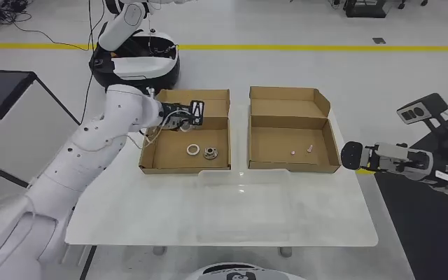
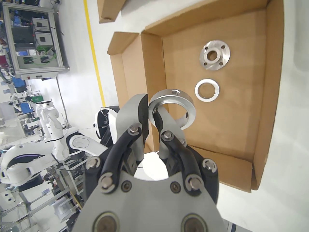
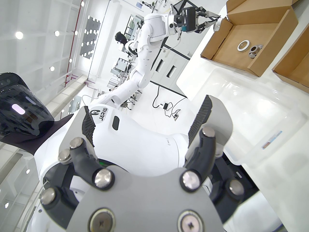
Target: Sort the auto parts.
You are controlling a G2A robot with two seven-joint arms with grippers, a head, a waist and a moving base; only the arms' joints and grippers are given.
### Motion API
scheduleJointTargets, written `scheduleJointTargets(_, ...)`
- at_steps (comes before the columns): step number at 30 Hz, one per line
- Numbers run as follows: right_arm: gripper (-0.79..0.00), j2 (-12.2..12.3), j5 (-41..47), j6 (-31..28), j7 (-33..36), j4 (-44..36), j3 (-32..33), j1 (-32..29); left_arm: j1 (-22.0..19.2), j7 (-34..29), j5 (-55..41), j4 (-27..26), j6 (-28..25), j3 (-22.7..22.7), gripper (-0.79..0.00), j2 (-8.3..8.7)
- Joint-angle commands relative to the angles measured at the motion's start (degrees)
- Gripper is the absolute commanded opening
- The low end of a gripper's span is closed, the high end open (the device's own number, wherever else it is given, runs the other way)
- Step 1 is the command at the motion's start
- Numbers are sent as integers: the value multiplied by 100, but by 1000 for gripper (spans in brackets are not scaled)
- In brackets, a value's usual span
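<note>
My left gripper (image 2: 151, 112) hangs over the back middle part of the left cardboard box (image 1: 159, 162) and is shut on the rim of a thick metal collar ring (image 2: 172, 104). The top view has that gripper (image 1: 180, 123) above the middle of the box's back side. On the box floor lie a flat washer (image 2: 207, 90) and a round flange with bolt holes (image 2: 214, 54), side by side (image 1: 192, 149) (image 1: 211, 152). The right cardboard box (image 1: 280, 162) holds two small parts (image 1: 309, 148). My right gripper (image 1: 350, 155) stands open beyond the table's right edge with nothing between its fingers (image 3: 205, 114).
A clear plastic tray (image 1: 241, 192) lies on the white table (image 1: 329, 224) in front of both boxes. Both boxes have their lids folded back. Another white robot (image 1: 136, 63) stands behind the table, and a dark stand (image 1: 14, 87) is at the far left.
</note>
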Motion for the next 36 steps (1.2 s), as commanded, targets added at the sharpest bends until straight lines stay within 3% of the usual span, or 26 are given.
scheduleJointTargets(1,0,0,0,0,0,0,0,0,-153,92,158,331,0,273,-785,-40)
scheduleJointTargets(9,0,0,0,0,0,0,0,0,-575,432,631,1283,0,1142,-785,-208)
scheduleJointTargets(17,0,0,0,0,0,0,0,0,-760,848,901,1843,0,1771,-785,-330)
scheduleJointTargets(36,0,0,0,0,0,0,0,0,-453,1468,1673,2330,504,2017,-785,-446)
